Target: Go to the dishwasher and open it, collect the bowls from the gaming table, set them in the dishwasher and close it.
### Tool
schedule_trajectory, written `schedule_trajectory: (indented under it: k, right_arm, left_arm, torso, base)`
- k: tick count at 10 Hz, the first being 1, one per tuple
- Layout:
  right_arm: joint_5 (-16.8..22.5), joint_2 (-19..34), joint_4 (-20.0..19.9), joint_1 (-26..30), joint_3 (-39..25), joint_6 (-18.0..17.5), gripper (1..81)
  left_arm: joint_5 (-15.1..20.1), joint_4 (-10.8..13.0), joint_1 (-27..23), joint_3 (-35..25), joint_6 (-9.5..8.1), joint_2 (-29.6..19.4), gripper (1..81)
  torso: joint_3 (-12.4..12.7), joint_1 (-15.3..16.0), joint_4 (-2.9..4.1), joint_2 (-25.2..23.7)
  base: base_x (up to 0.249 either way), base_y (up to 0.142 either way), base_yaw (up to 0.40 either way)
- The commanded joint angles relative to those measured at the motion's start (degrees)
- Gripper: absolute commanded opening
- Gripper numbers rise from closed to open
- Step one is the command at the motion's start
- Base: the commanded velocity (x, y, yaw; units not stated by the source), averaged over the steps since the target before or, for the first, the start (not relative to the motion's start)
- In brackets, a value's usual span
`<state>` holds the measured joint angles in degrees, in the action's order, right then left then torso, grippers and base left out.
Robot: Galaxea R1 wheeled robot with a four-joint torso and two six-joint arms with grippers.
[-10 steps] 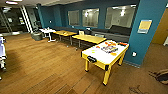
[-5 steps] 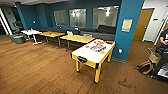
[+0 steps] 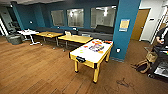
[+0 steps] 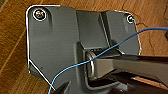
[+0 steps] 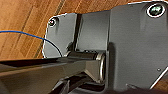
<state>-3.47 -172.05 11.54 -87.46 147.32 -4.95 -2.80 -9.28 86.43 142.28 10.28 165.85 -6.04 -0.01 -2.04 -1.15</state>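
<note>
The gaming table (image 3: pixel 91 51) stands ahead, slightly right of centre on the wood floor (image 3: pixel 37 72), its long axis running away toward the blue pillar (image 3: pixel 126 27); neither gripper's state can be told.

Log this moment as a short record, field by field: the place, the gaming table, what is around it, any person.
place: lounge with a wooden floor and teal walls
gaming table: yellow legs, white top with colourful graphics, standing near the middle of the head view, beside a teal pillar
on its top: coloured shapes, too blurred to tell as bowls
behind it: wooden tables, a small white table, a dark sofa
person: at the right edge, by a dark cart
bag: tan, on the floor
</note>
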Motion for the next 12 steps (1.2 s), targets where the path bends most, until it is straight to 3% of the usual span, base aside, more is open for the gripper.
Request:
schedule_trajectory:
  k: [1, 8, 12]
  right_arm:
    - [2.8, -0.3, 0.8, 2.3, -0.8, 0.2, 81.1]
    - [2.8, -0.3, 1.0, 2.2, -0.8, 0.2, 81.1]
    - [2.8, -0.2, 1.1, 2.2, -0.9, 0.2, 81.1]
  left_arm:
    - [3.5, 0.0, -2.2, -0.4, 0.09, -0.6, 81.1]
    - [3.5, 0.0, -1.9, -0.3, 0.01, -0.5, 81.1]
    - [3.5, 0.0, -1.7, -0.3, 0.01, -0.4, 81.1]
  torso:
    - [0.0, 0.0, 0.0, 0.0]
    - [0.0, 0.0, 0.0, 0.0]
    - [0.0, 0.0, 0.0, 0.0]
  base:
    - [0.0, 0.0, 0.0]
    - [0.0, 0.0, 0.0]
    - [0.101, 0.0, 0.0]
